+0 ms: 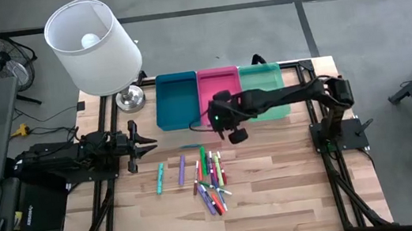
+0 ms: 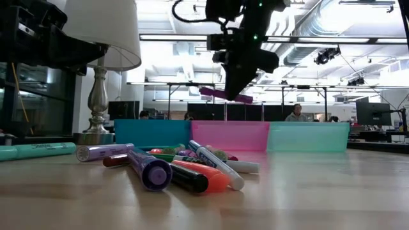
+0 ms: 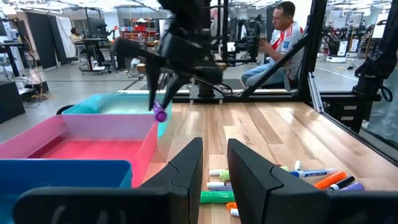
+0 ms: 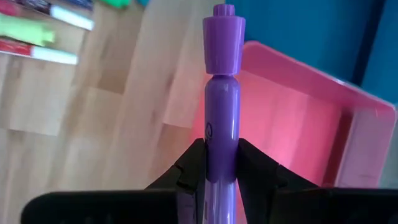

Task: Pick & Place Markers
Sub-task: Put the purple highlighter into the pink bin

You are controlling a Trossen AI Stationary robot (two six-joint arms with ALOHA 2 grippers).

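My right gripper [image 1: 234, 133] hangs over the table just on the near side of the pink tray [image 1: 219, 90], shut on a purple marker [image 2: 225, 96]. The other markers [image 1: 210, 180] lie in a loose heap on the wood in the middle of the table. A teal marker [image 1: 160, 177] and a lilac marker [image 1: 181, 169] lie apart to the heap's left. The blue tray [image 1: 176, 99] and the green tray [image 1: 266, 84] flank the pink one. My left gripper [image 1: 145, 146] waits at the table's left, level, with a narrow gap between its fingers and nothing in it. My right gripper pinches the purple marker's barrel [image 4: 221, 134] between its two fingers [image 4: 194, 165]. The capped end [image 4: 224, 43] sticks out past them. The fingers slant down from above and lie across the marker. It hangs about level, clear of table and tray.
A lamp with a white shade [image 1: 93, 46] stands at the far left corner beside the blue tray. The three trays line the far edge. Bare wood lies near the front edge and at the right. A seated person [image 3: 280, 37] shows beyond the table.
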